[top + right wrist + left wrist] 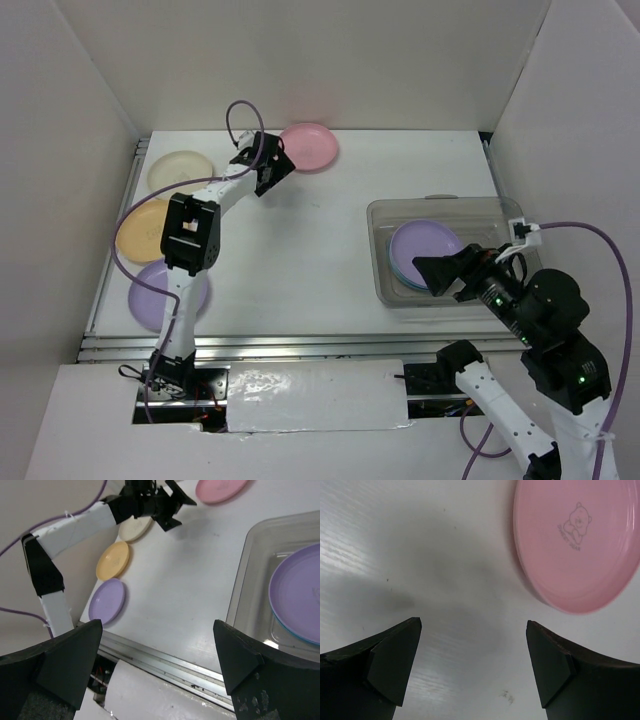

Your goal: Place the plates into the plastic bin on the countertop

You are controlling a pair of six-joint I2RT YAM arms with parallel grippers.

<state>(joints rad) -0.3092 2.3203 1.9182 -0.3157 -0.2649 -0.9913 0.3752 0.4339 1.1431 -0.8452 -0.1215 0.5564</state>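
The pink plate point(308, 146) lies at the back of the white countertop point(300, 250). My left gripper point(270, 172) is open and empty, just left of it; in the left wrist view point(474, 665) the pink plate point(577, 545) sits ahead and to the right of the jaws. Cream point(180, 170), orange-yellow point(143, 230) and lavender point(150, 295) plates lie along the left edge. The plastic bin point(385, 290) holds a lavender plate point(425, 248) on a blue one point(290, 632). My right gripper point(445, 275) is open and empty over the bin's near left corner. The fruit-pattern plate is out of view.
White walls close in the countertop on the left, back and right. Metal rails point(300, 345) run along the near edge, also in the right wrist view point(165, 662). The left arm point(190, 235) reaches over the lavender plate on the left.
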